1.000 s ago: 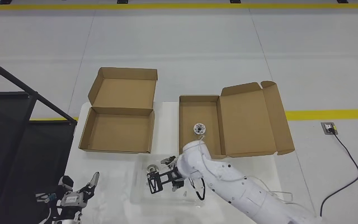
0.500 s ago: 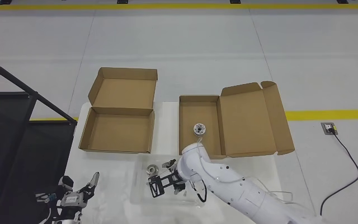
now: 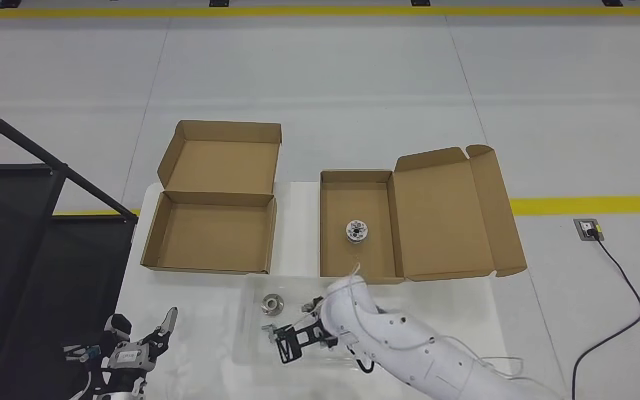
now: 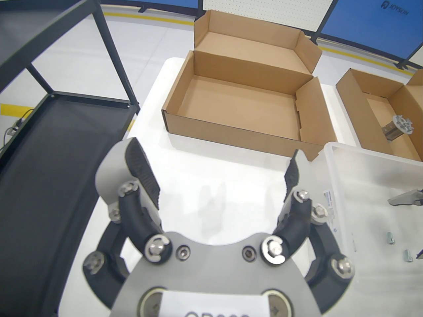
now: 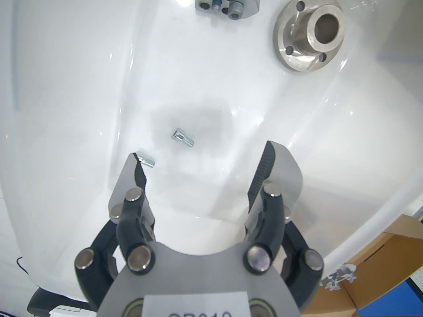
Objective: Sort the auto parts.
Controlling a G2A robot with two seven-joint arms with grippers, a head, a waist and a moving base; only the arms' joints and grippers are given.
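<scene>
Above the glossy plastic bin (image 5: 66, 67), the right gripper (image 5: 201, 156) hangs, ribbed jaws released, near a bolt (image 5: 182, 137)

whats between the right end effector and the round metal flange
In the right wrist view, two small bolts on the floor of the clear plastic bin lie between the right end effector and round metal flange.

The bin (image 3: 248, 325) walls ring the right gripper (image 5: 202, 151).
</scene>
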